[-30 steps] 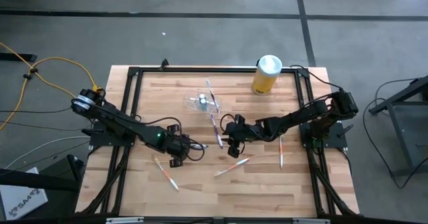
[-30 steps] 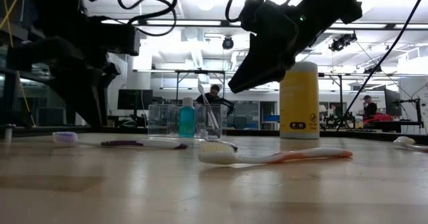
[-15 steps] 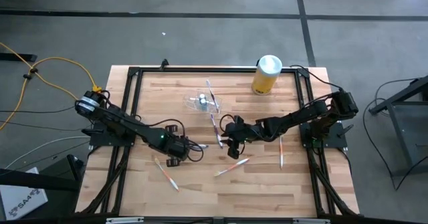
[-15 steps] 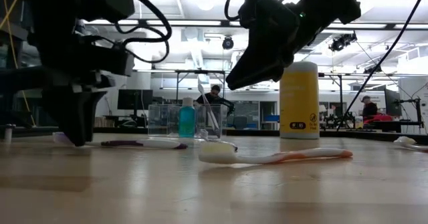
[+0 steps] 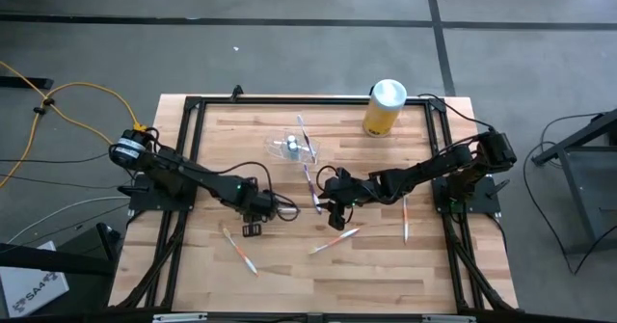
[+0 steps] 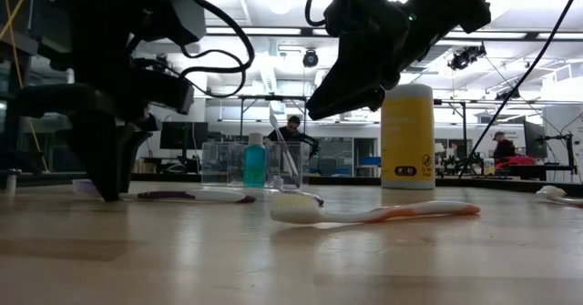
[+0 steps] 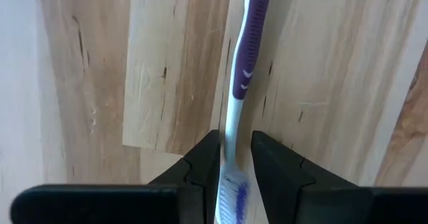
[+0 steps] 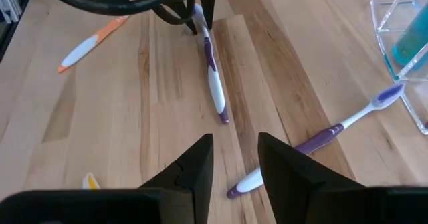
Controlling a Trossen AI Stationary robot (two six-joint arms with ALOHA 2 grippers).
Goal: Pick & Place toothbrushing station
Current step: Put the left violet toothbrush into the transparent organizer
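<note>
High view: we are working left gripper [image 5: 258, 207] well short of toothbrushing station [image 5: 292, 148], toward our side; right gripper [image 5: 333, 193] hovering just past station's right side.

Low view: station [image 6: 253, 164] standing upright behind purple toothbrush [image 6: 196, 196].

Left wrist view: fingers [image 7: 200, 167] parted around purple toothbrush [image 7: 242, 83] at head end; we are advising level lift, handle swinging free.

Right wrist view: right fingers [image 8: 194, 167] parted, holding nothing; we are keeping them clear.

Six toothbrushes [image 5: 335, 238], one yellow canister [image 5: 384, 109], one clear toothbrushing station [image 5: 289, 148], one small blue bottle [image 6: 254, 162], all on one table [image 5: 386, 275]
</note>
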